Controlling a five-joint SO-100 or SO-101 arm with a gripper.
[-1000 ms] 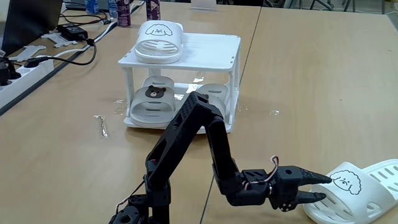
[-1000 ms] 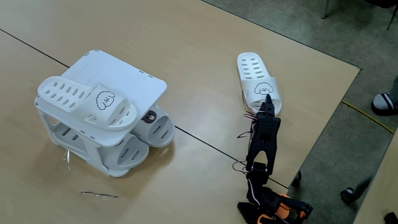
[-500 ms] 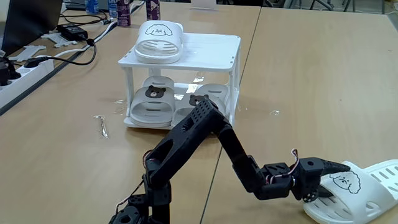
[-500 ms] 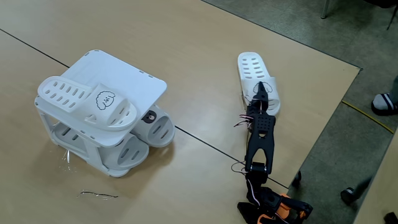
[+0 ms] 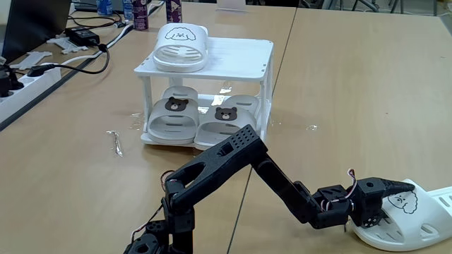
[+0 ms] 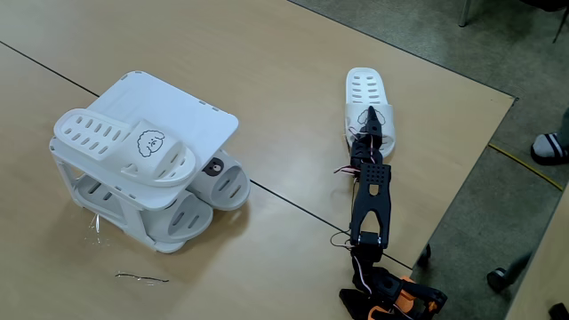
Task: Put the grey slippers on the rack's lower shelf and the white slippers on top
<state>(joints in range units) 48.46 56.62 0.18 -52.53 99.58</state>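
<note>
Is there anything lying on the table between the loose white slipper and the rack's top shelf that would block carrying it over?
Nothing visible does. The table between the loose white slipper and the rack is bare wood. The top shelf holds one white slipper on its left half in a fixed view; the right half is free. The gripper is already at the loose slipper.

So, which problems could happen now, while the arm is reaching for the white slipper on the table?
1. The gripper is at the strap of the loose white slipper, which lies near the table edge; a push might slide it off.
2. The arm is stretched far out, so the grip may be weak.
3. The rack top already holds one white slipper, so the free space is limited.
</note>
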